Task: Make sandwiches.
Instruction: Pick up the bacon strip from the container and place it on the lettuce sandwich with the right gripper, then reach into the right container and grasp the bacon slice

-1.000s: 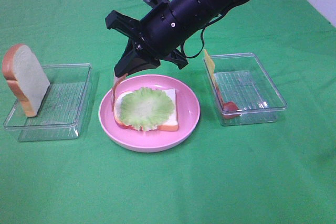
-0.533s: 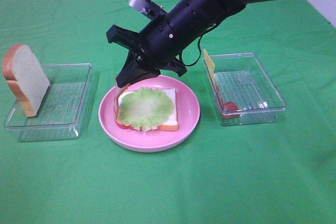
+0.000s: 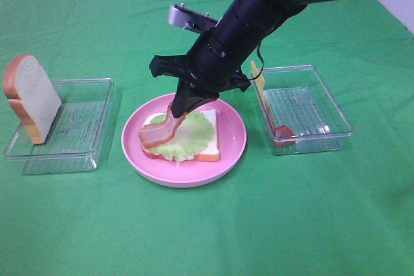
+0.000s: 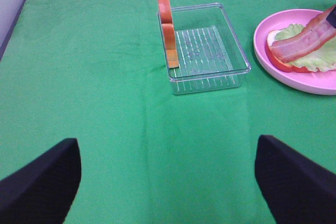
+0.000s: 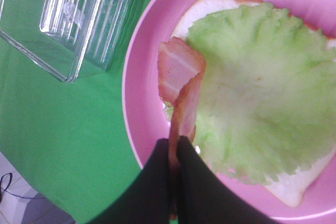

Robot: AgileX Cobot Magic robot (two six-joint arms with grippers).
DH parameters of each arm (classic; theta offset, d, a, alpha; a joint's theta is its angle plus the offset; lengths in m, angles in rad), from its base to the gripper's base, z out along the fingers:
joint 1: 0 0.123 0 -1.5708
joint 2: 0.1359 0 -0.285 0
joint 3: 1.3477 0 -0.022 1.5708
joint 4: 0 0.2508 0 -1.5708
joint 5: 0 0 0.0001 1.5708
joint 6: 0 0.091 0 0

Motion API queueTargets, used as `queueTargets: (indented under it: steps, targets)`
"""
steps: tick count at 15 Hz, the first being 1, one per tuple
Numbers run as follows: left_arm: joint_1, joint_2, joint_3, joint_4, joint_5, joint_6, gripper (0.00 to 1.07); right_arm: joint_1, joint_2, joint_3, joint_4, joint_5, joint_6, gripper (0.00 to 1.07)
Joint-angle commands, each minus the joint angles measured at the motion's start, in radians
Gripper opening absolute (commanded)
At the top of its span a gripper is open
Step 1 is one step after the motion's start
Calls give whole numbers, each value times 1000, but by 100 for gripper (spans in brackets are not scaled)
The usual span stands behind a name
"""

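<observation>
The pink plate (image 3: 233,135) sits on the green-covered counter (image 3: 259,224), and everything else is placed from it. On the plate lies an open sandwich: a white bread slice (image 3: 208,149) with an orange-brown crust lies flat, and a ruffled lettuce leaf (image 3: 194,135) covers most of its top. The right end effector (image 3: 176,113) reaches down over the plate from its far side, its black fingers (image 5: 157,182) clenched on one end of a reddish bacon strip (image 3: 157,135). The strip slopes down from the grip. Its free end is curled over and rests at the edge of the lettuce, on the side of the plate toward the tray that holds the loose bread.

On that side, just beside the plate, stands a clear tray (image 3: 97,153). A second bread slice (image 3: 29,98) stands on edge in it, at the wall farthest from the plate. On the plate's opposite side, a little apart, is another clear tray (image 3: 336,127). A yellow cheese slice (image 3: 257,77) stands against its wall nearest the plate, and a red piece (image 3: 283,132) lies in its near corner on the plate side.

The left end effector (image 4: 165,145) is on the bread-tray side, well apart from the plate, over bare green cloth; it is released, its fingers wide apart with nothing between them
</observation>
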Motion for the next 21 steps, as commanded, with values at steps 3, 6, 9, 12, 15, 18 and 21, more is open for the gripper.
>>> queueTargets:
  steps: [3,6,9,12,15,18,21]
  targets:
    - [-5,-15,3,-4,-15,-8,84,-2,3,-4,-49,-49,12,5]
    - [-5,-15,3,-4,-15,-8,84,-2,0,-4,-148,-47,37,49]
    - [-5,-15,3,-4,-15,-8,84,-2,-13,-24,-208,-22,60,95]
    - [-5,-15,3,-4,-15,-8,84,-2,-37,-85,-264,61,125,100]
    - [-5,-15,3,-4,-15,-8,84,-2,-96,-118,-382,242,240,99]
    - [-5,-15,3,-4,-15,-8,84,-5,-149,-132,-468,308,302,99]
    - [-5,-15,3,-4,-15,-8,84,-5,-183,-131,-539,425,336,99]
